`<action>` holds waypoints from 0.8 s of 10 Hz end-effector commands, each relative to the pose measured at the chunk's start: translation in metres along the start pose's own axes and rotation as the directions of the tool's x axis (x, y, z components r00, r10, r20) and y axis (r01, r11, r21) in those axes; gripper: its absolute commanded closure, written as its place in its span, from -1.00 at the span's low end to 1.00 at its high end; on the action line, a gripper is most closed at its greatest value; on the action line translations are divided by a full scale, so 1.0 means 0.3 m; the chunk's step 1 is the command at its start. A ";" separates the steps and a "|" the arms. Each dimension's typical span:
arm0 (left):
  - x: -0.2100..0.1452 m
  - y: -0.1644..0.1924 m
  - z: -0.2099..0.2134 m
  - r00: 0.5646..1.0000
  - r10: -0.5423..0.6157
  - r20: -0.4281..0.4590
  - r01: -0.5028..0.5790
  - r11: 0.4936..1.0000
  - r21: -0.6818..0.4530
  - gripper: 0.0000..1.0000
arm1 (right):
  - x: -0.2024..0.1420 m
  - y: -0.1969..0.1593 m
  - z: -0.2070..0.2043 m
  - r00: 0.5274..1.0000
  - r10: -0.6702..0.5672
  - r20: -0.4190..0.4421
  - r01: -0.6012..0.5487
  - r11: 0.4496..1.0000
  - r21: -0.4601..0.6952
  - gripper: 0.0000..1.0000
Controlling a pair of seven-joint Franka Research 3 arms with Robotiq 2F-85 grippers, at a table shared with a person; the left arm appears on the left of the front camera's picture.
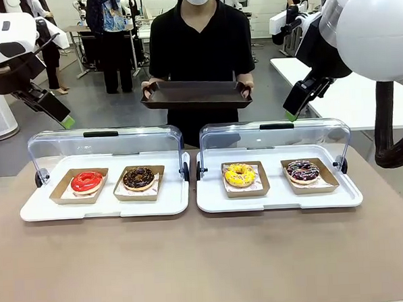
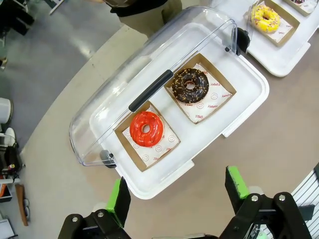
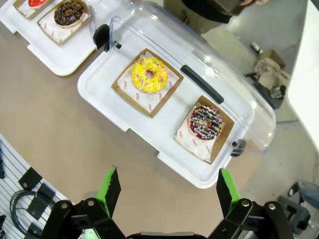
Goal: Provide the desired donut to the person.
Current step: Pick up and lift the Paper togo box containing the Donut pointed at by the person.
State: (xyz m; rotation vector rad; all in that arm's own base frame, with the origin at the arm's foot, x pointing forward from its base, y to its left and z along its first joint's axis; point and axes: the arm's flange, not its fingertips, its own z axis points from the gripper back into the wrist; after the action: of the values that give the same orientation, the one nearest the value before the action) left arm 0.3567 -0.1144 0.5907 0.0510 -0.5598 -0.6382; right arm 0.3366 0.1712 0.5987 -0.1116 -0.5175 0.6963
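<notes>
Four donuts lie in cardboard trays inside two white cases with their clear lids swung back. The left case (image 1: 35, 210) holds a red-glazed donut (image 1: 87, 181) and a chocolate donut (image 1: 138, 178). The right case (image 1: 211, 203) holds a yellow donut (image 1: 240, 175) and a dark sprinkled donut (image 1: 302, 171). The person (image 1: 199, 39) stands at the far side holding a dark tray (image 1: 196, 95) in both hands. My left gripper (image 2: 177, 191) hovers open high above the left case. High above the right case, my right gripper (image 3: 168, 186) is open too.
The clear lids (image 1: 106, 144) stand upright behind each case, with black handles on top. Bare tabletop (image 1: 207, 259) stretches in front of the cases. A white table (image 1: 350, 92) stands at the right, and bystanders are farther back.
</notes>
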 end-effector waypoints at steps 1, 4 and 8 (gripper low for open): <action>0.000 0.000 0.003 1.000 0.000 0.002 0.000 1.000 0.001 -1.00 | 0.000 0.000 0.000 1.000 0.000 0.000 0.000 1.000 0.000 -1.00; -0.035 0.240 0.002 0.988 -0.026 0.150 0.106 0.827 -0.552 -1.00 | -0.085 -0.241 -0.038 0.975 0.137 0.175 -0.205 0.861 0.465 -1.00; -0.161 0.485 -0.014 0.931 -0.095 0.351 0.314 0.698 -0.644 -1.00 | -0.251 -0.549 -0.123 0.886 0.046 0.461 -0.338 0.746 0.574 -1.00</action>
State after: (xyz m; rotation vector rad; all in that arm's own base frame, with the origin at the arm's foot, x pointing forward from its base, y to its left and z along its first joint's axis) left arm 0.3923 0.0148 0.5966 -0.7148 -0.5802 -1.0308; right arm 0.3867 0.0182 0.5857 0.5964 -0.6611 1.0962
